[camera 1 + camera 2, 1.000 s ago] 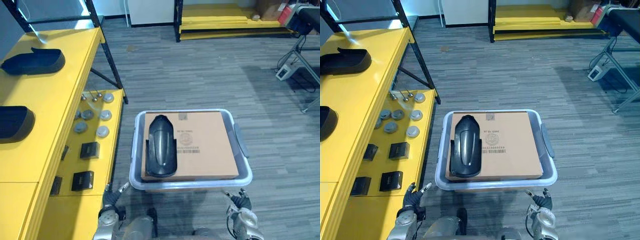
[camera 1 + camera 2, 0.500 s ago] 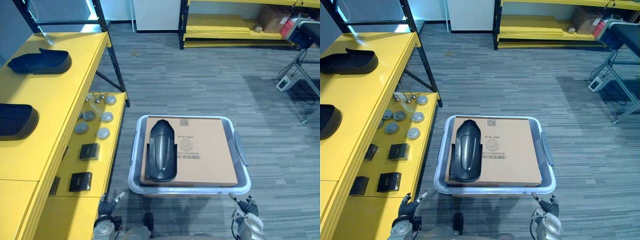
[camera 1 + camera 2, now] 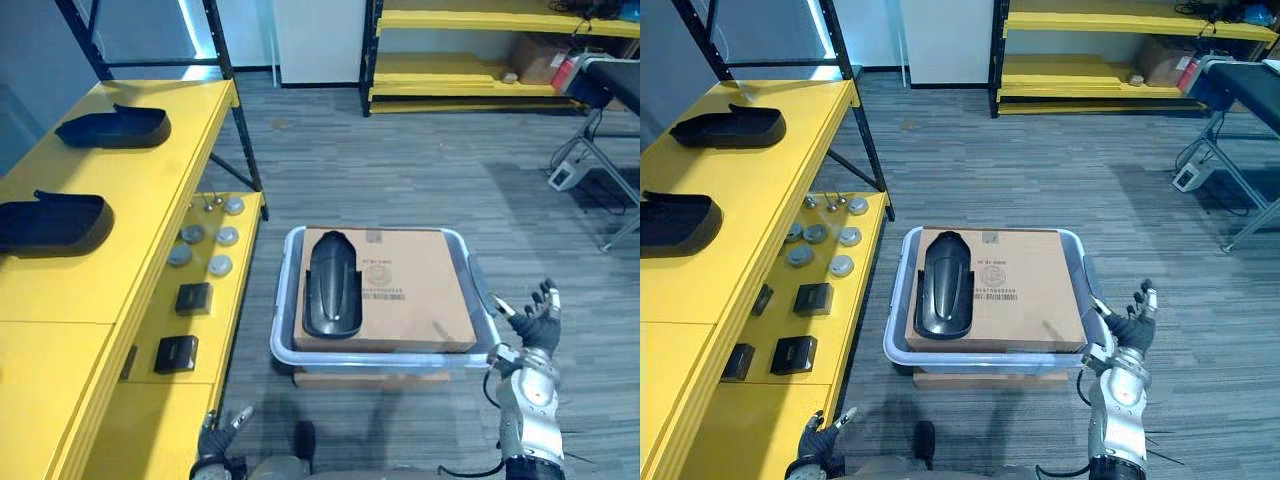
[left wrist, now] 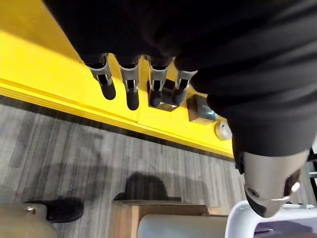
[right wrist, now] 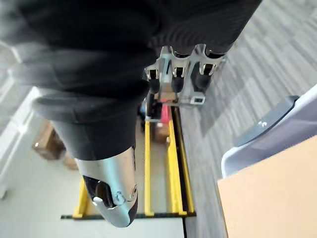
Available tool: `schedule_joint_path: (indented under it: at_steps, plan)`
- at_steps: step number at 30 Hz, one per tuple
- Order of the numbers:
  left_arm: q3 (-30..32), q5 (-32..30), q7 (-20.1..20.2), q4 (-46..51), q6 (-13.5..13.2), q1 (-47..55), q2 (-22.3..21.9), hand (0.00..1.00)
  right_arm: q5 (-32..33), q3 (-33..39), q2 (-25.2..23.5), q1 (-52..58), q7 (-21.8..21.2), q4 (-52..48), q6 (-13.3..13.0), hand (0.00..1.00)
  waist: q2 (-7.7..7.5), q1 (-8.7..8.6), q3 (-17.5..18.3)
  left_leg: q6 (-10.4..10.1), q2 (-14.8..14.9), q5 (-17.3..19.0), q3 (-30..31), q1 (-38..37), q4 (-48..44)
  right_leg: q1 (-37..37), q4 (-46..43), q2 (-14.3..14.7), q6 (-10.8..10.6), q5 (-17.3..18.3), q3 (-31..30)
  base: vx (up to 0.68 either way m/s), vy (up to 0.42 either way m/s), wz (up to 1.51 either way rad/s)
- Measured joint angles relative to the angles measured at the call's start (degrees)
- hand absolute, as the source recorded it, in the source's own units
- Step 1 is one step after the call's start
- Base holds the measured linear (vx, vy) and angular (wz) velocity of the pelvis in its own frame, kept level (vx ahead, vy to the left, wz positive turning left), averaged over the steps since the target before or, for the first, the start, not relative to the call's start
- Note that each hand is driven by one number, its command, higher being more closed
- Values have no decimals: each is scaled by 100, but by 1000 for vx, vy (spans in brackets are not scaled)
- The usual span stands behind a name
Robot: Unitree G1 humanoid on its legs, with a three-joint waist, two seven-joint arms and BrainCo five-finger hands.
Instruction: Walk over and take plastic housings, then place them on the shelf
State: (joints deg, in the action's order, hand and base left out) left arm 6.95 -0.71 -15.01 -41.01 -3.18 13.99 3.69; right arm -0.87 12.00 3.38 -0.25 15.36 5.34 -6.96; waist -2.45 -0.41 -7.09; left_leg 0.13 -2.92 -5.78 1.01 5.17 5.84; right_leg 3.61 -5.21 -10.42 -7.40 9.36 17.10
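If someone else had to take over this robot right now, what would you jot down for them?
Left hand: open, empty, low beside the yellow shelf.
Right hand: open, empty, up beside the right side of the bin.
Things: one black housing lies on the cardboard box in the bin. A far housing and a near housing lie on the shelf top.
Done: two shelved.
Left: grasp the black housing and carry it to the shelf.
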Motion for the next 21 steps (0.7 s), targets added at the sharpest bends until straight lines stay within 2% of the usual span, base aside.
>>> schedule_joint_path:
  at_steps: [1,3,6,9,12,14,17,18,21]
  plan:
    - [-9,0,0,0,0,-18,-1,0,-106,-92,-14,-69,6,4,20,0,-8,15,-4,10,-11,-25,8,24,-1,-5,17,-3,0,-16,4,96,9,10]
    - [-33,0,-3,94,-2,-69,-5,0,-416,-281,-135,-445,111,214,111,0,-42,166,-22,85,-67,-157,46,66,-37,16,58,-25,-16,-109,33,181,1,13]
    - [-102,0,-9,245,-53,-118,-5,0,-632,-358,-133,-1114,251,789,281,0,-35,215,-40,224,-149,-259,171,227,-44,12,131,-60,-48,-144,200,195,-19,31]
    - [-165,0,-20,371,-67,-184,-5,0,-833,-364,-201,-1608,364,1274,485,0,-66,448,-187,225,-143,-260,263,269,-46,26,141,-31,-16,-218,248,100,-23,25]
    - [-192,0,-41,450,-94,-175,-47,0,-1063,-411,-218,-2102,403,1798,615,0,-65,491,-343,223,-106,-259,387,324,-49,23,129,31,104,-300,315,59,-21,24]
    - [-227,1,-108,454,-110,-268,-78,0,-1240,-355,-210,-2456,593,2120,769,0,-55,593,-515,202,-101,-236,462,455,-172,-23,127,27,172,-345,330,7,10,18]
    - [-241,5,-180,451,-112,-380,-87,0,-1412,-342,-194,-2805,700,2570,1012,0,-51,652,-648,163,-105,-201,565,631,-286,-105,115,42,181,-351,369,-24,7,16]
    - [-243,5,-196,455,-118,-416,-101,0,-1502,-338,-182,-2826,721,2667,1066,0,-38,726,-685,162,-107,-200,616,646,-288,-106,113,45,181,-350,408,-36,0,10]
    - [-254,6,-276,445,-118,-415,-116,0,-1667,-337,-199,-2836,732,2820,1239,0,-26,744,-724,160,-121,-206,690,666,-287,-109,81,48,179,-350,500,-32,5,10]
